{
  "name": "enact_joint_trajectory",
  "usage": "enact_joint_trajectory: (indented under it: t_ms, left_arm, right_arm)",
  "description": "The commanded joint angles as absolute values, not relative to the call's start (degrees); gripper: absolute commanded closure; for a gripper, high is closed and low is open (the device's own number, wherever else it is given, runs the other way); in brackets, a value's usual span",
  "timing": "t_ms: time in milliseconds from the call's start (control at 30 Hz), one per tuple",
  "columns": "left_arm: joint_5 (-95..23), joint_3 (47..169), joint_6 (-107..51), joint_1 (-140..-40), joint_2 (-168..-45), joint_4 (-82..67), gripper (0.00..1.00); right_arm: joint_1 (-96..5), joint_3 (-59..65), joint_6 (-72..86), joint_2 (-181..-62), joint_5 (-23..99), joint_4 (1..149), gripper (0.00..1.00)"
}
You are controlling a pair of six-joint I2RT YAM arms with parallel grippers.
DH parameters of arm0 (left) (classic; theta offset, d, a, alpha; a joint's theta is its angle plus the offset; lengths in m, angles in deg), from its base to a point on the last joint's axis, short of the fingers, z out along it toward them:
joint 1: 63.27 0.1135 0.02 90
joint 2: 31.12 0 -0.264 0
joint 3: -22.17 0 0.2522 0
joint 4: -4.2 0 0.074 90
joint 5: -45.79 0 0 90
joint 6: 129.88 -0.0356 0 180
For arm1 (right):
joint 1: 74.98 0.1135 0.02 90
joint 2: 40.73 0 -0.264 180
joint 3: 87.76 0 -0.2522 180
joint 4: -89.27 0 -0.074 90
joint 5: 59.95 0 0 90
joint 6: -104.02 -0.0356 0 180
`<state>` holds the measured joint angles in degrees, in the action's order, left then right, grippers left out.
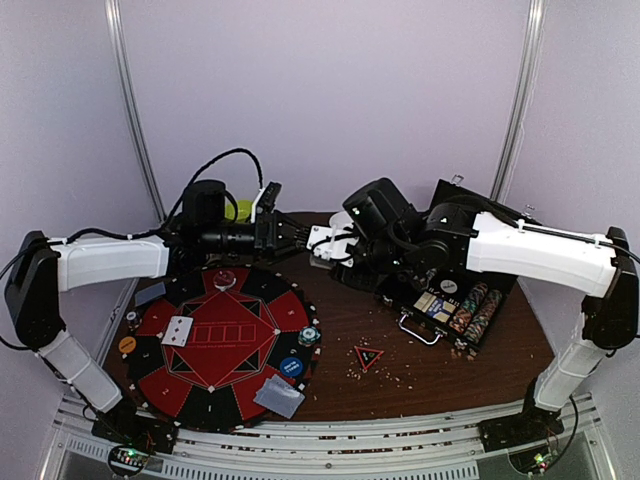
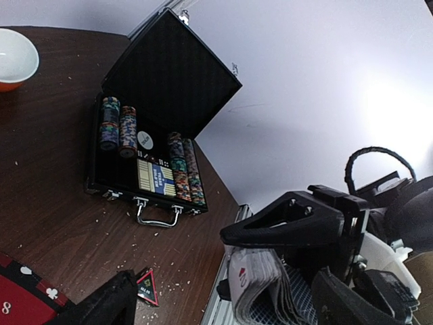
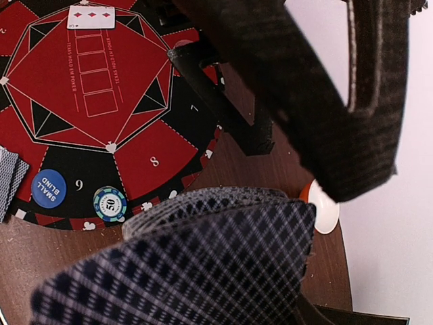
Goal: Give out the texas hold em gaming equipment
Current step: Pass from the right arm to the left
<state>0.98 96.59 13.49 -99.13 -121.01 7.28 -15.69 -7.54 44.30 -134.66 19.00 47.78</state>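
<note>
My right gripper [image 1: 323,246] is shut on a bent deck of grey-blue-backed cards [image 3: 203,264], held above the table behind the mat; its fingers are hidden by the deck in its wrist view. My left gripper [image 1: 296,236] is open, its jaws wide on either side of the deck [image 2: 264,284]. On the red-black mat [image 1: 225,375] lie a face-up card [image 1: 177,330], a striped chip [image 1: 309,335] and a blue button [image 1: 291,367]. Face-down cards [image 1: 279,396] lie at its near edge. A red-black triangle marker [image 1: 368,356] lies on the bare table.
An open black chip case [image 1: 455,305] with chip rows stands at the right, also in the left wrist view [image 2: 152,156]. A white-and-orange bowl [image 2: 13,57] sits behind. An orange button [image 1: 127,345] and another card [image 1: 150,293] lie at the mat's left. Crumbs litter the wood.
</note>
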Motion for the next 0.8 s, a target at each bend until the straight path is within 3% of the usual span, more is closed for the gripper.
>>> enact_joint_trajectory:
  t_ms: [0, 233, 500, 633, 767]
  left_arm:
    - [2.82, 96.09, 15.08, -99.13, -120.39, 14.15, 0.06]
    - [3.3, 98.13, 11.56, -100.44, -121.46, 9.31, 0.02]
    - [4.23, 101.63, 8.72, -101.49, -124.19, 5.32, 0.06]
    - [5.52, 102.77, 8.18, -102.12, -125.59, 4.89, 0.11]
    - [6.35, 103.01, 7.87, -102.23, -126.24, 4.59, 0.23]
  right_arm:
    - [-15.43, -8.89, 44.6, -134.78, 19.39, 47.67, 0.55]
    - [-15.42, -9.06, 44.64, -135.14, 19.48, 47.82, 0.55]
    - [-15.39, -9.11, 44.57, -135.3, 19.59, 47.7, 0.55]
    - [-15.11, -9.21, 44.57, -135.65, 19.41, 47.6, 0.55]
    - [-14.91, -9.33, 44.7, -135.82, 19.39, 47.57, 0.55]
